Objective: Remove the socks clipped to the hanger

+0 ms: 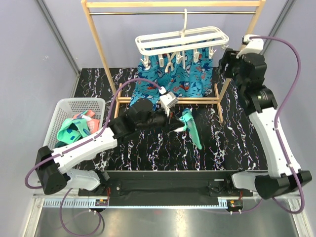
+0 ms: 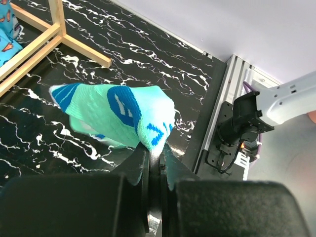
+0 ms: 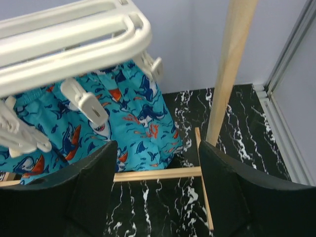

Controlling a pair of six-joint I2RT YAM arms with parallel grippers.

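Blue shark shorts [image 1: 178,81] hang clipped to the hanger [image 1: 183,39]. The right wrist view shows the right jaws spread, empty, near them. The left wrist view shows the left jaws pinching a mint sock [image 2: 118,111] over the surface [image 2: 148,54].

Bright, even light floods the scene. Ahead of the left claw [image 2: 156,152] the mint-green sock [image 2: 123,111] is crisp, while the claw's own dark body blurs. Soft shadows lie on the glossy table [image 2: 29,133] below it.
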